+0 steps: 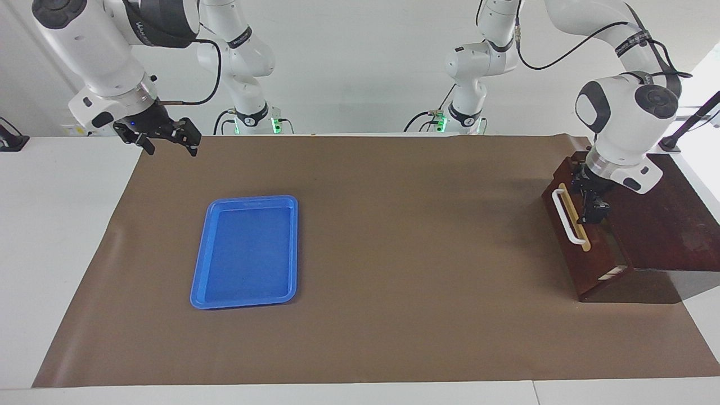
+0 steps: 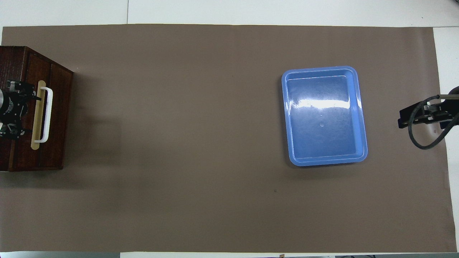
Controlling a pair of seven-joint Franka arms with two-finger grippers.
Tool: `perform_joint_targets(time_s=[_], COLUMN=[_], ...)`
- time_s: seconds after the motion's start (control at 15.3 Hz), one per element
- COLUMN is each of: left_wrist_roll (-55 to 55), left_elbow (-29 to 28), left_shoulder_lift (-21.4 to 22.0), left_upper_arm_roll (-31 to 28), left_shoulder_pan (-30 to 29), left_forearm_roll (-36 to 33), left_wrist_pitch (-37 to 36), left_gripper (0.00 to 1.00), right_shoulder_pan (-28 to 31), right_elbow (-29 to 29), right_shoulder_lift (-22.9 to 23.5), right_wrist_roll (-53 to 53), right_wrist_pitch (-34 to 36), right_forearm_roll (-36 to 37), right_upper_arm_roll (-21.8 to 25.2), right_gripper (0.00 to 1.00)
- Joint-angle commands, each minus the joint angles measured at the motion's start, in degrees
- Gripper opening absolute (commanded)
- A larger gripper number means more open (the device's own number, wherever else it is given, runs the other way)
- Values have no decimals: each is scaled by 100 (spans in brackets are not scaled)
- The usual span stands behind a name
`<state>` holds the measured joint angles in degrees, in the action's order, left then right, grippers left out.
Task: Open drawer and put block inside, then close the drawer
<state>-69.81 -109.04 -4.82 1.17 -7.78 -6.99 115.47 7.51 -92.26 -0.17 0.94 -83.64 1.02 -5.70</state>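
At the left arm's end of the brown mat (image 1: 360, 253), about three o'clock in the facing view, the dark brown wooden drawer (image 1: 574, 247) with its white bar handle (image 1: 564, 216) sat shut in its dark wooden box (image 1: 664, 225). The yellow block was hidden from view. The left gripper (image 1: 593, 205) stood against the drawer front, jaws spread, holding nothing. The right gripper (image 1: 163, 138) waited at ten o'clock, jaws spread, empty, well apart from the flat blue plastic tray (image 1: 246, 251). Lettering on the arm bands was unreadable.

My arms (image 1: 95, 50) were glossy white with dark grey joint caps and bands bearing white lettering; black cables looped along them, my grippers (image 1: 163, 138) were black, and green lights glowed at my bases (image 1: 253, 121).
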Motion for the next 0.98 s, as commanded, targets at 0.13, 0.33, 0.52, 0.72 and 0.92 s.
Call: perform_joint_targets(time_s=[0.13, 0.33, 0.52, 0.72, 0.92], left_wrist_roll=[310, 389, 2210, 4242, 5642], left_elbow=[6, 145, 627, 1297, 1307], left_shoulder_lift=[104, 261, 403, 245, 288], left_upper_arm_roll=[59, 76, 182, 190, 208], left_shoulder_pan=[381, 680, 812, 866, 918], left_forearm_roll=[47, 84, 337, 453, 444], left_wrist_pitch=[11, -138, -1110, -2281, -2687], left_gripper=[100, 100, 100, 100, 100], right_shoulder_pan=[-144, -144, -153, -153, -153], right_elbow=[173, 155, 129, 112, 111], right_shoulder_lift=[70, 8, -9, -10, -10], right_wrist_roll=[-156, -138, -130, -112, -103], right_wrist_pitch=[128, 111, 84, 41, -12], right_forearm_roll=[-32, -14, -14, -5, -5], right_upper_arm_roll=[157, 130, 113, 104, 95], right_gripper=[100, 100, 100, 100, 100])
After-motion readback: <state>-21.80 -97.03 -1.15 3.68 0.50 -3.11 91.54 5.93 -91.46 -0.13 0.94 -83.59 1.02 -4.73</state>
